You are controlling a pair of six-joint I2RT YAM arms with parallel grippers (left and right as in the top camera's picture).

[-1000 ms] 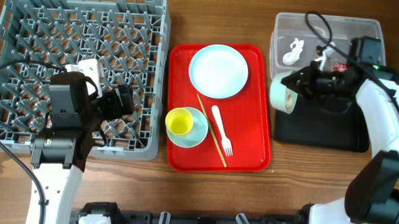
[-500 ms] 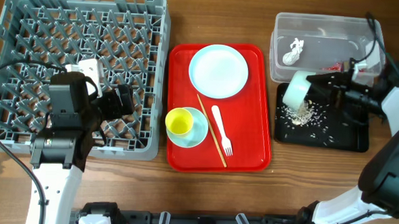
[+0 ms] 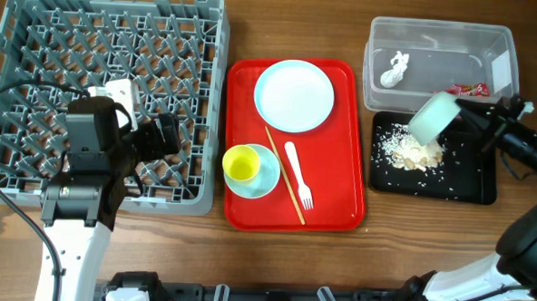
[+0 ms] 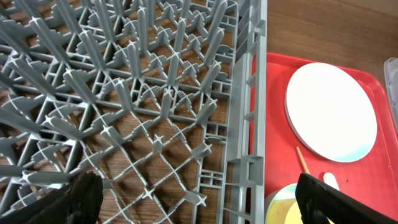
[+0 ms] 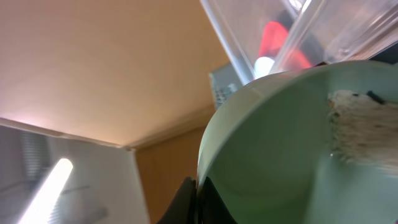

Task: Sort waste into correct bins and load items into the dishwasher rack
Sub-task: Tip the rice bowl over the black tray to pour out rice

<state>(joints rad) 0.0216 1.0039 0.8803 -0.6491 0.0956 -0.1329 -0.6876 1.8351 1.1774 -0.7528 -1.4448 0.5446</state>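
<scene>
From overhead, the dishwasher rack (image 3: 109, 62), left of the red serving tray (image 3: 340, 172), held no dishes that showed. On that tray lay the plate (image 3: 294, 95), the yellow cup (image 3: 241, 164) nested in 1 bowl (image 3: 267, 178), the fork (image 3: 299, 177) and the chopstick (image 3: 284, 174), so 5 items were not yet loaded. Right of the tray's far end, the clear tub (image 3: 437, 35) held the white scrap (image 3: 395, 70) and the red wrapper (image 3: 466, 89). Right of the tray's near half, the black tray (image 3: 471, 182) carried a heap of crumbs (image 3: 412, 153). Above them the right gripper (image 3: 463, 114) held the mint bowl (image 3: 433, 117) tipped by its rim, so waste sorting looked nearly finished. In the left wrist view, the left gripper (image 4: 199, 202) hovered over the rack's edge beside the tray, fingers spread wide and empty. In the right wrist view, the mint bowl filled the lower right of the frame, a dark finger clamped on its rim and a few crumbs clinging inside. It likely wanted a further shake, then racking.
</scene>
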